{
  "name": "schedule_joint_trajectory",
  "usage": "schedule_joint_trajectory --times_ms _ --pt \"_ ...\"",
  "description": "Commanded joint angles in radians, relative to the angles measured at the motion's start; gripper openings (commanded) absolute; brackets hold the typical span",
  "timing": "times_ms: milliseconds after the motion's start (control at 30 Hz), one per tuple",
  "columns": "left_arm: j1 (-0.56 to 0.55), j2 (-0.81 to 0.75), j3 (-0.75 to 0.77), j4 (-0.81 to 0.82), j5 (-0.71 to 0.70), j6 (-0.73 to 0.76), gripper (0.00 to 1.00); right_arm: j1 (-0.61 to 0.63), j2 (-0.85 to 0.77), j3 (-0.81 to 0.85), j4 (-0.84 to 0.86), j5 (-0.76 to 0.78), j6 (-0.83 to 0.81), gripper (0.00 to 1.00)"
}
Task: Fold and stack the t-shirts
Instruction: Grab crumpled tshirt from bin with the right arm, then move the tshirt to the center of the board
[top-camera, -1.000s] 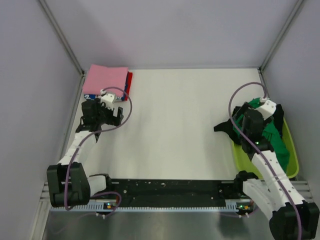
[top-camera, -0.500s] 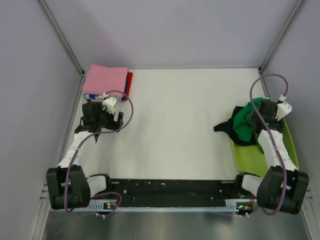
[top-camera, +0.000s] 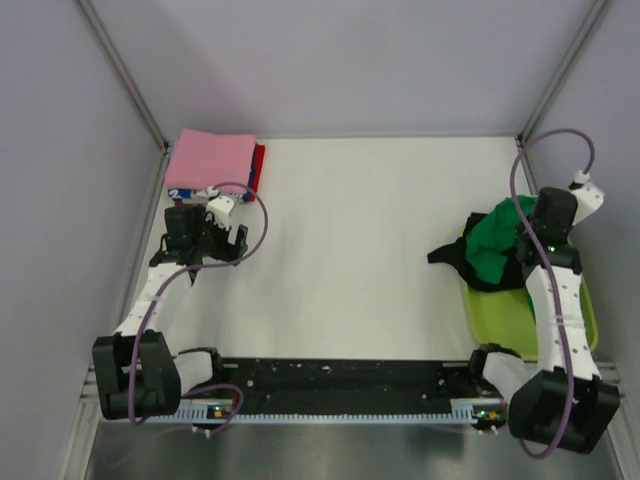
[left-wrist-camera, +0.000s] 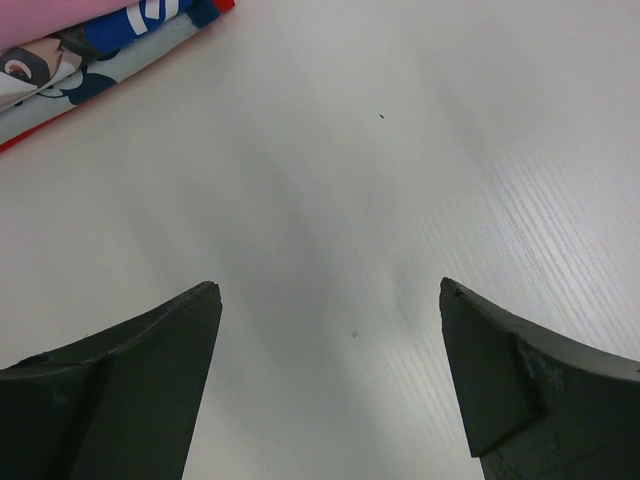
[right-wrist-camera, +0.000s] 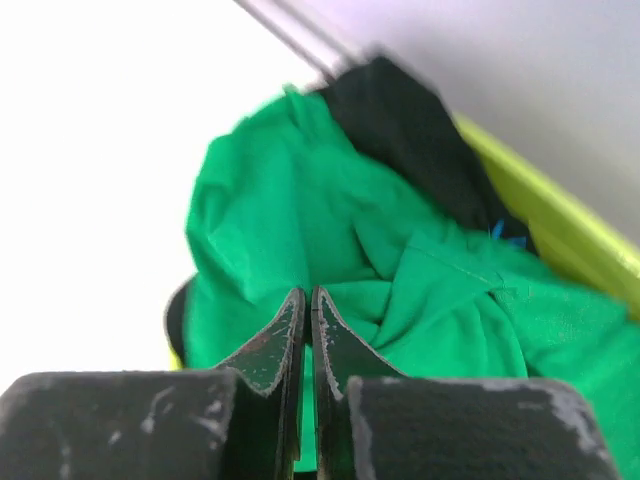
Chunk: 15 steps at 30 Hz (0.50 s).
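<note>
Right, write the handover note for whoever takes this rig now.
Left gripper: open, nothing in it, over the table near the folded stack.
Right gripper: shut on the green t-shirt, which is bunched over the far end of the tub.
Black t-shirt: unfolded, draped over the tub's rim onto the table.
Done: pink t-shirt folded on top of the red t-shirt and printed t-shirt, far left corner.
Left to do: fold green and black, add both to the stack.
</note>
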Motion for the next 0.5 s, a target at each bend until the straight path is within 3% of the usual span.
schedule_joint_trajectory --times_ms 0,133,333,467 --pt "0.0 -0.017 0.045 -0.001 0.007 0.013 0.93 0.041 -0.171 0.23 0.016 -0.036 -0.126 0.0" --pt "0.0 -0.014 0.054 0.005 -0.011 0.015 0.94 0.225 -0.147 0.448 0.009 -0.164 -0.261 0.0" --pt "0.011 0.008 0.092 0.008 -0.165 -0.021 0.94 0.741 0.007 0.761 0.041 -0.245 -0.445 0.0" --pt "0.04 0.009 0.098 0.023 -0.243 -0.038 0.95 1.022 0.148 0.92 0.114 -0.452 -0.51 0.0"
